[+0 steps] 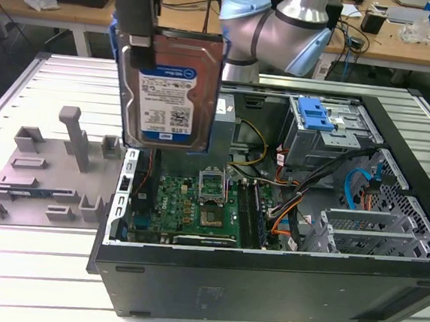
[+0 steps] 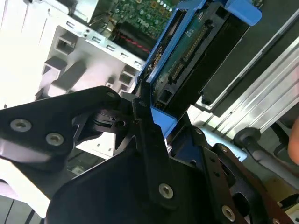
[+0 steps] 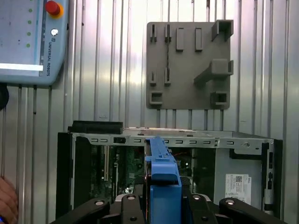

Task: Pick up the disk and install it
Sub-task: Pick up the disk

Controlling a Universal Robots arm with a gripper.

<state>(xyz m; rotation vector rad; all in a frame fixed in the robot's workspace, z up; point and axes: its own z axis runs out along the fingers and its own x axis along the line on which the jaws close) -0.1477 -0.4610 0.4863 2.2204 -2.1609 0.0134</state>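
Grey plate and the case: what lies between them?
Between plate and case the ribbed table is bare, as the first wrist view shows.

Silver-blue arm (image 1: 304, 7), seemingly black fingers (image 2: 148, 136)

Exterior view oblique above PC case (image 1: 264, 286) — shared w/ 2 downward wrist views.

An open computer case (image 1: 264, 286) is lying on its side on the slatted table (image 1: 25, 265) below me, its motherboard (image 1: 196, 204) facing up and a blue bracket (image 1: 315, 113) sitting on its drive cage. A grey fixture plate (image 1: 40, 176) is resting just beside the case, at the exterior view's left. In the first wrist view, a pendant (image 3: 28, 42) is lying on the table.
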